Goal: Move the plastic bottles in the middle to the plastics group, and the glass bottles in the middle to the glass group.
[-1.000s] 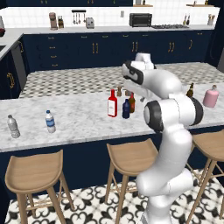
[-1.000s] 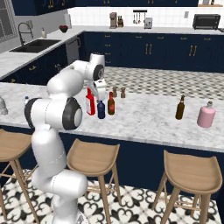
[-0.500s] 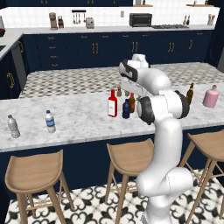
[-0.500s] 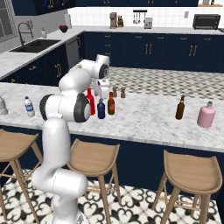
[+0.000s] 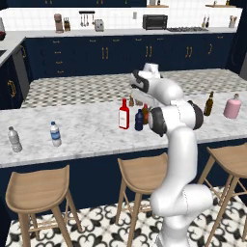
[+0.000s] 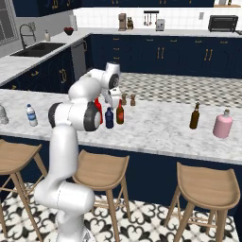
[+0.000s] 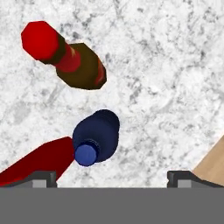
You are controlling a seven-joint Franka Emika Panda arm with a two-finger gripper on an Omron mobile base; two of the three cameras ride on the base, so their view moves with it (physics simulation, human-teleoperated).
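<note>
The navy-blue plastic bottle [image 7: 97,135] stands upright on the marble counter, seen from above, below my open gripper [image 7: 113,177] and a little toward its left finger. Beside it are the slim brown bottle with reddish neck [image 7: 72,61] and the red flat-sided bottle [image 7: 39,159]. From the base, the red bottle [image 5: 124,115], navy bottle [image 5: 139,120] and brown bottle [image 5: 145,113] cluster mid-counter, with my gripper [image 6: 113,97] hanging just above them. The plastics group, a blue-labelled water bottle [image 5: 55,134] and a greyish bottle [image 5: 14,139], stands far left. The amber bottle [image 5: 209,103] and pink bottle [image 5: 232,106] stand far right.
Two tiny brown shakers [image 6: 124,99] stand just behind the middle bottles. Wooden stools [image 5: 38,190] line the counter's [image 5: 87,140] near edge, and one stool seat [image 7: 212,166] shows in the hand view. My own forearm hides part of the red bottle in the right base view.
My arm has folded in, its elbow swinging toward the middle cluster while the hand stays above the bottles. No bottle has moved.
</note>
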